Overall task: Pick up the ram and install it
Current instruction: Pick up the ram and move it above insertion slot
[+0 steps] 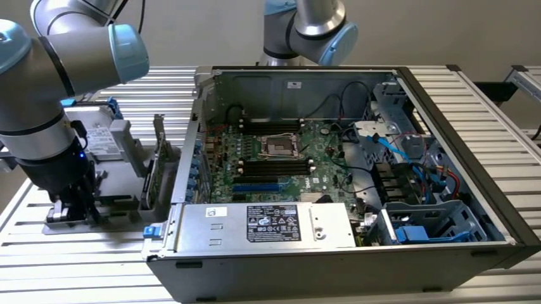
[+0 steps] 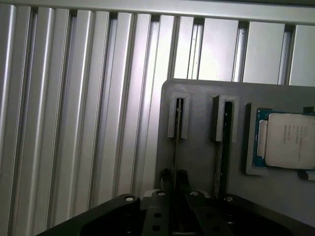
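The ram [image 2: 175,142] stands on edge as a thin dark stick in one slotted post of a grey holder [image 2: 202,157]. My gripper [image 2: 174,179] reaches down over it, its fingers [image 2: 183,179] pressed close on either side of the stick's edge. A second stick [image 2: 226,142] stands in the neighbouring post. In the exterior view my gripper [image 1: 75,206] is low over the grey holder [image 1: 118,206] at that view's left, beside the open computer case [image 1: 338,253]. The motherboard's long black slots [image 1: 270,166] lie inside the case.
A processor chip [image 2: 288,140] rests in a pocket of the holder. A green expansion card [image 1: 156,168] stands upright in the holder, at its end near the case. A power supply box [image 1: 270,225] fills the case's front. Another arm [image 1: 308,25] stands behind the case. The table is ribbed aluminium [image 2: 74,123].
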`<state>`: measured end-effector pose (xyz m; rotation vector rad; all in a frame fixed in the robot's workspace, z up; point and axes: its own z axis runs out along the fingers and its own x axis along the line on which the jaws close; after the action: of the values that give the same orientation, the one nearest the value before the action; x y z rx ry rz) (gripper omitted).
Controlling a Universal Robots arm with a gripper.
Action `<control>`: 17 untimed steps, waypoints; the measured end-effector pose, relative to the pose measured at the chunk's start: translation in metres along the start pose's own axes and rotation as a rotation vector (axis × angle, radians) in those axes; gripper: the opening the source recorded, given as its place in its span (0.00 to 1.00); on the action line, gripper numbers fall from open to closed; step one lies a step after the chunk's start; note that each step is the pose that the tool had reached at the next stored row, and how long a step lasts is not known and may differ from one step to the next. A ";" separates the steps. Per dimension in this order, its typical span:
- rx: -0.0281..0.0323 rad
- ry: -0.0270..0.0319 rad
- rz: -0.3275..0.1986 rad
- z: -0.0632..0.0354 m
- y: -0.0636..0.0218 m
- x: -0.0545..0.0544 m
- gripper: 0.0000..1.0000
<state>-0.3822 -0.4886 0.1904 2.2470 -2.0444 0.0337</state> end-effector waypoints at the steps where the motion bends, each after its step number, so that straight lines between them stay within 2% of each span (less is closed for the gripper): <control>1: 0.0000 0.0000 0.000 0.0000 0.0000 0.000 0.15; 9: -0.0004 -0.0010 0.004 -0.0007 -0.0007 0.000 0.15; 17: -0.0021 -0.0037 0.016 -0.0056 -0.0007 0.001 0.15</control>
<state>-0.3812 -0.4886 0.1960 2.2309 -2.0636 0.0288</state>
